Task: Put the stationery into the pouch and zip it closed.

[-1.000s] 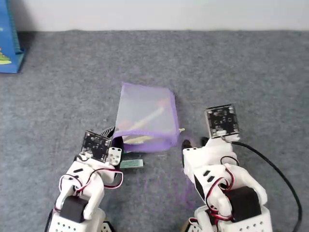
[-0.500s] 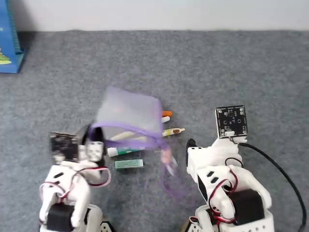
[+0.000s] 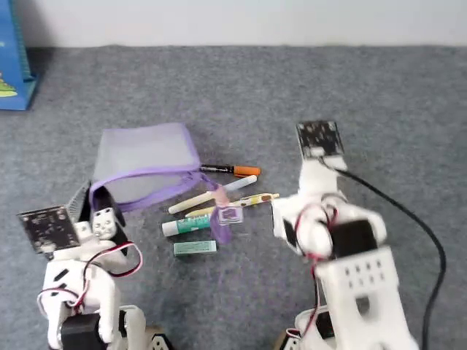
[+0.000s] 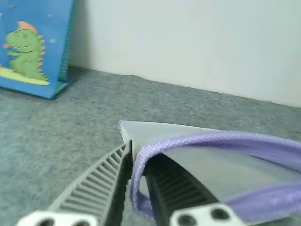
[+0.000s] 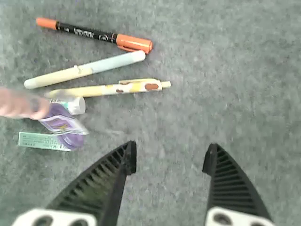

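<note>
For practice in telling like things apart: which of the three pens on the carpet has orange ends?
The black-barrelled marker, orange at cap and tail. The pastel blue-and-cream pen and the yellow patterned pen beside it are pale, with no black barrel.

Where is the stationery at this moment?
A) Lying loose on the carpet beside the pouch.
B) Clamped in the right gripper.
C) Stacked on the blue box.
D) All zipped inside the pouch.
A: the orange marker, pale pen and patterned pen lie on the grey carpet next to the pouch, whose purple edge the left gripper pinches; the right gripper hangs open above bare carpet.
</note>
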Controlling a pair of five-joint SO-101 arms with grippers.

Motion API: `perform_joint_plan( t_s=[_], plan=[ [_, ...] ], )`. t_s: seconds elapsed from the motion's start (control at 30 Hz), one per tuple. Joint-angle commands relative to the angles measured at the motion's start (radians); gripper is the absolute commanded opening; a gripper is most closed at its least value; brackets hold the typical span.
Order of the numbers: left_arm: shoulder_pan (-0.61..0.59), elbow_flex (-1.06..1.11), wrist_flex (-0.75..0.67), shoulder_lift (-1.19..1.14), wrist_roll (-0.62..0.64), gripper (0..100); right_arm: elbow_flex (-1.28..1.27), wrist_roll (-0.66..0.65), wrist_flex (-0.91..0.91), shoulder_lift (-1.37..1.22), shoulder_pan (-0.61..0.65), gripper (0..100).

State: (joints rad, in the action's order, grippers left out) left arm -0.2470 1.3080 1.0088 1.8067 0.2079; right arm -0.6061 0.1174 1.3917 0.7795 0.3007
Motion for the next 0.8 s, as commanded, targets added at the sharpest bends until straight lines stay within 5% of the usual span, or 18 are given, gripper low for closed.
perform_joint_plan(
  t_s=[0.0, 0.47, 0.77],
  plan=[
    [-0.057, -0.064, 0.028, 0.012, 0.015, 1, 0.135, -0.075, -0.019, -0.174, 0.031, 22.3],
    [-0.063, -0.182, 0.198, 0.008, -0.163, 1, 0.345, -0.473, -0.030, -0.578, 0.081, 22.5],
    [-0.064, -0.182, 0.196, 0.006, -0.193, 4, 0.354, -0.608, -0.286, -0.740, 0.139, 22.5]
  ],
)
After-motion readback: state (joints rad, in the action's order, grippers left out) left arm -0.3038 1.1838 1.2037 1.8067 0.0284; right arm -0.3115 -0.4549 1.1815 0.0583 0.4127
